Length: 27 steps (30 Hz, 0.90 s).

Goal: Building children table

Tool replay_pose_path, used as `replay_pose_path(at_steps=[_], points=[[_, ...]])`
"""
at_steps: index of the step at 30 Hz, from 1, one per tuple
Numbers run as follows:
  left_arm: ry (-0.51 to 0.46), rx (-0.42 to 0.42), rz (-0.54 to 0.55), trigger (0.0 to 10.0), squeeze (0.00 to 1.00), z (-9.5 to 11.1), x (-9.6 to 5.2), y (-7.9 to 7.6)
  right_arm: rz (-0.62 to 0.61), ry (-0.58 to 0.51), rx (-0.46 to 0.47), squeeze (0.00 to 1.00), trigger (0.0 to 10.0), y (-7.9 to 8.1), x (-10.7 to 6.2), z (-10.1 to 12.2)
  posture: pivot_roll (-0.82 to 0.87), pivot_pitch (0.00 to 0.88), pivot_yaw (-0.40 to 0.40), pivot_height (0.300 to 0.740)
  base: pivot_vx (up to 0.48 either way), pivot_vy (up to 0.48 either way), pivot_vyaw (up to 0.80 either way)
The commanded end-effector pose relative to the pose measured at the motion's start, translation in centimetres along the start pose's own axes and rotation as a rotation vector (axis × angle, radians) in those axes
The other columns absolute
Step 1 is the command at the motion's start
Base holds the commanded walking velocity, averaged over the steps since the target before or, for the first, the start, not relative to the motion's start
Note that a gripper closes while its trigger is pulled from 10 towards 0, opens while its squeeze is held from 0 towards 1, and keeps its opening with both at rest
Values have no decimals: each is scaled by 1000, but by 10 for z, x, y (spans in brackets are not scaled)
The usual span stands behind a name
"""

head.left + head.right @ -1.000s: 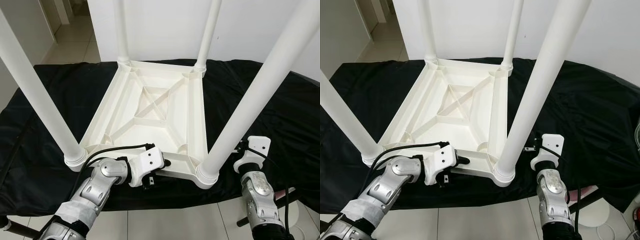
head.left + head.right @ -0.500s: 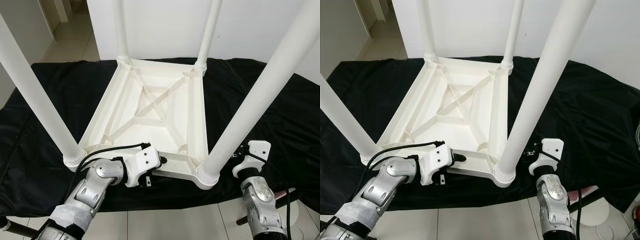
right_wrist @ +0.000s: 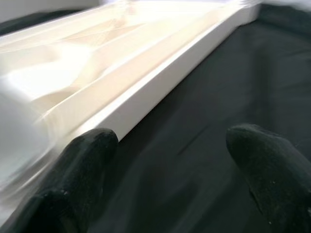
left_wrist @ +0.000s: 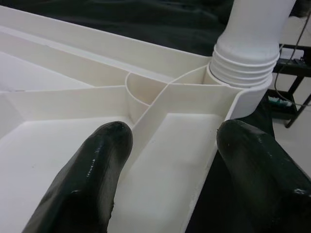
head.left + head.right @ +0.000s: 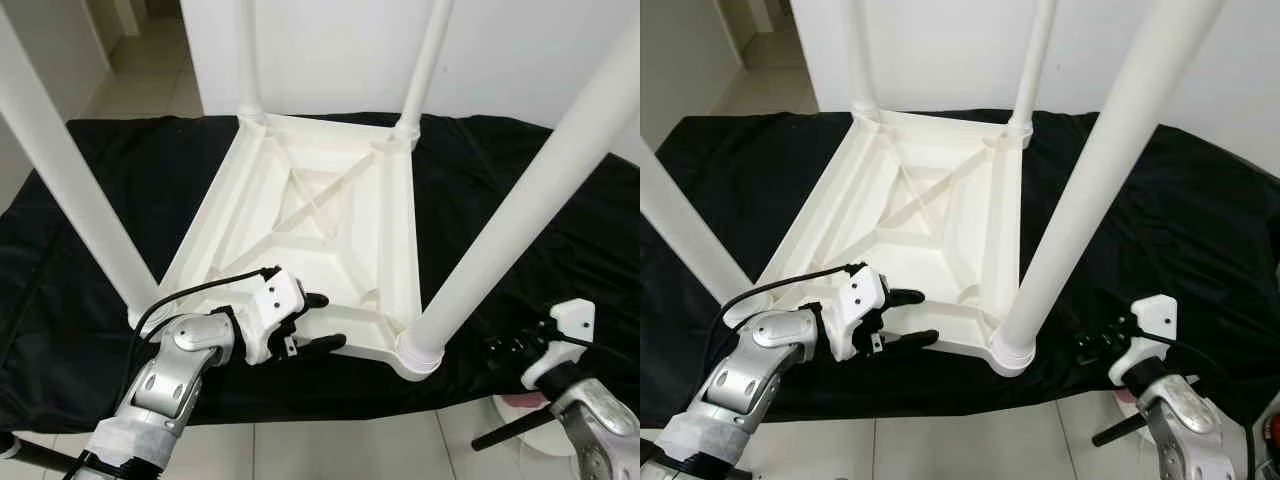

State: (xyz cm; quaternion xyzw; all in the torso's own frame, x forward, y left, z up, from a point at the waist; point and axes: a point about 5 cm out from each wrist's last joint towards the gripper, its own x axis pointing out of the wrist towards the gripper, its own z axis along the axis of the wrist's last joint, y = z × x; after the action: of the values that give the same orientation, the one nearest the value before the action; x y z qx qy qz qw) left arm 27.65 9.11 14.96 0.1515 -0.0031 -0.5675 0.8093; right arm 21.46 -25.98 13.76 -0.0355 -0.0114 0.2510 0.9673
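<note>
The white children's table (image 5: 236, 226) lies upside down on black cloth, all its legs standing up. My left gripper (image 5: 320, 322) is at the near rim, open, with one finger inside the underside and the other outside it. In the left wrist view the fingers (image 4: 92, 179) straddle the rim, and the near right leg's ribbed socket (image 4: 245, 48) lies beyond them. My right gripper (image 5: 505, 346) hangs open over the cloth, right of the near right leg (image 5: 500, 240) and apart from it. The right wrist view is blurred, with the fingertips (image 3: 82, 170) spread over black cloth beside the table's edge (image 3: 146, 92).
The black cloth (image 5: 120, 180) covers a low surface that ends just in front of the table. Pale tiled floor (image 5: 330, 450) lies below the front edge. A black stand leg (image 5: 510, 430) and a white round object sit at the bottom right. A white wall stands behind.
My right gripper has swung right, away from the near right leg. My left gripper has drawn back a little along the near rim, and its fingers now stand clearly apart.
</note>
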Motion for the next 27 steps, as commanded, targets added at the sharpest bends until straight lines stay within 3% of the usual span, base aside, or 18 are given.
replay_pose_path(at_steps=[1, 3, 7, 13, 17, 18, 20, 24, 27], points=[[6, 3, 69, 10000, 0, -1, -4, 4, 163, 26, 22, 0, 10000, 11, -8, 6, 18, 102, 4, 740, 0, 0, 0], [8, 3, 69, 10000, 0, 0, -5, 5, 194, 37, 26, 0, 10000, 13, -9, 7, 18, 102, 4, 740, 0, 0, 0], [21, 11, 60, 10000, 0, 3, -4, 9, 394, 40, -3, 0, 10000, 32, 7, 14, 13, 94, 23, 740, 0, 0, 0], [29, 12, 91, 10000, 0, 5, -3, 15, 467, 3, -17, 0, 10000, 38, 18, 24, 24, 83, 19, 740, 0, 0, 0], [33, 13, 103, 10000, 0, 5, -3, 17, 466, -15, -29, 0, 10000, 38, 23, 27, 24, 83, 19, 740, 0, 0, 0], [35, 22, 113, 10000, 0, 5, 0, 18, 405, -51, -68, 0, 10000, 34, 39, 30, 31, 66, 4, 740, 0, 0, 0], [26, 27, 112, 10000, 0, 7, 3, 19, 350, -81, -89, 0, 10000, 32, 51, 32, 32, 63, 0, 740, 0, 0, 0], [18, 25, 109, 10000, 0, 9, 8, 19, 287, -129, -92, 0, 10000, 30, 63, 35, 31, 58, -2, 740, 0, 0, 0], [9, 21, 69, 10000, 0, 8, 23, 12, 235, -168, -53, 0, 10000, 27, 70, 35, 21, 60, -5, 740, 0, 0, 0]])
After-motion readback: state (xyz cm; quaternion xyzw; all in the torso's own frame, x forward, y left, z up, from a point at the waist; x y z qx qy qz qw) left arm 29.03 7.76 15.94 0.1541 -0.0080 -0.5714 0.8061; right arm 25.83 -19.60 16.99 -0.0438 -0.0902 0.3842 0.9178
